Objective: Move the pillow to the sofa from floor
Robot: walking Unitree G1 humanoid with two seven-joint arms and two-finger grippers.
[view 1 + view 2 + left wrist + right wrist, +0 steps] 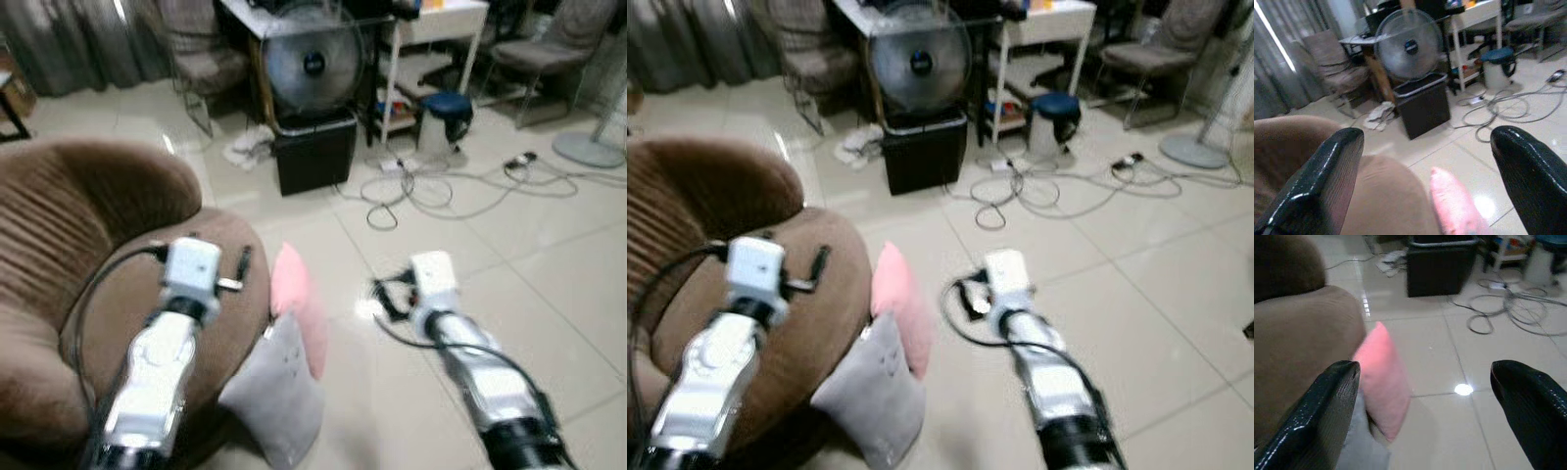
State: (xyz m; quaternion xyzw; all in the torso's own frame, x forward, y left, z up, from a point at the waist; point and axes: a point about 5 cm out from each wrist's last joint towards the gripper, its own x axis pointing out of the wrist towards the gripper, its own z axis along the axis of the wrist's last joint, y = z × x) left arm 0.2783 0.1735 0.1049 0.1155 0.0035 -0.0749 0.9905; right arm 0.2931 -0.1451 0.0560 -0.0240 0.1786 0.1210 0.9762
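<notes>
The soft pink fabric pillow leans on the tiled floor against the brown plush sofa, likely light and squashy, best pinched at its upper edge by the spread-open right claw; the left claw is likewise apart.

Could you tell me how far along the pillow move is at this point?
Nothing is done yet: the pink pillow and grey pillow lean against the brown sofa on the floor. Both the left gripper and right gripper are open, holding nothing. Grasping and lifting remain.
</notes>
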